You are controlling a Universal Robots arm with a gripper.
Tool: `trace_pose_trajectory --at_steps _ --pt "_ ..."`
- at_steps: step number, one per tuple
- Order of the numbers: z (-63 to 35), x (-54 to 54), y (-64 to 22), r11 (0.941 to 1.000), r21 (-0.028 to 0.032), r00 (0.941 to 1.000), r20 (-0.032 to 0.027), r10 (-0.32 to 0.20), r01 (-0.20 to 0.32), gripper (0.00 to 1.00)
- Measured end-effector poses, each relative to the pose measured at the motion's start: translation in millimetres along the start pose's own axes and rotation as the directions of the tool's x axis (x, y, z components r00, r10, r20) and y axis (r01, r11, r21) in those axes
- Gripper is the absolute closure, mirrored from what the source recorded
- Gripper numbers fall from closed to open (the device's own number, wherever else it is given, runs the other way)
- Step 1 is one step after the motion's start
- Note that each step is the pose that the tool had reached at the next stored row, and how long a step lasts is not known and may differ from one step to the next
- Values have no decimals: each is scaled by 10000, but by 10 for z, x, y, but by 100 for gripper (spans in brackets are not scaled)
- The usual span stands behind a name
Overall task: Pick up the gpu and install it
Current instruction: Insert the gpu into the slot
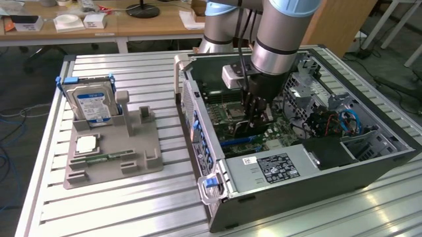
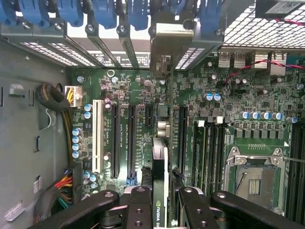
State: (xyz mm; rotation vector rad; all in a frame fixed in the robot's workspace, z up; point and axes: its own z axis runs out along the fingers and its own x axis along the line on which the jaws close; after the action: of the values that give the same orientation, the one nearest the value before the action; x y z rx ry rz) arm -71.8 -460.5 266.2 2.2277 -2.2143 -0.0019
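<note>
1. One gpu [image 2: 160, 164] stands on edge inside the open computer case [image 1: 290, 182], directly above the green motherboard [image 2: 124, 95] and lined up with its long black slots; in the exterior view the gpu [image 1: 245, 129] hangs low over the board, and whether it is seated in a slot cannot be told
2. Its silver bracket [image 2: 167, 45] is at the end nearest the case's back wall, just under a row of blue clips [image 2: 105, 12]
3. The gripper [image 2: 162, 193] is clamped narrow on the card, one black finger on each flat face; in the exterior view the gripper [image 1: 254, 113] reaches straight down into the case from the arm [image 1: 280, 34]
4. Beside the card on the board lie an open processor socket [image 2: 252, 179] and a bundle of coloured wires [image 2: 62, 186] near the case wall
5. The case lies on its side on a slatted metal table [image 1: 132, 202]
6. Well apart, toward the exterior view's left, a grey tray [image 1: 148, 160] holds an upright blue-labelled hard drive [image 1: 92, 103], a square chip [image 1: 86, 144] and a green memory stick [image 1: 99, 159]
7. Behind the table stand wooden desks [image 1: 151, 27] with white boxes [image 1: 69, 22] and a round black base [image 1: 143, 10]; blue cables [image 1: 13, 118] lie on the grey floor
</note>
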Motion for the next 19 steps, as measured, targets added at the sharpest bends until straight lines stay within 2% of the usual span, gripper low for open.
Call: trace_pose_trajectory --at_steps 10,15,19 --pt "10 -1 25 10000 0 10000 0 0 0 74" --pt "17 -1 -33 10000 1 10000 1 0 0 74" --pt "26 -3 -37 10000 0 10000 1 1 -1 74"
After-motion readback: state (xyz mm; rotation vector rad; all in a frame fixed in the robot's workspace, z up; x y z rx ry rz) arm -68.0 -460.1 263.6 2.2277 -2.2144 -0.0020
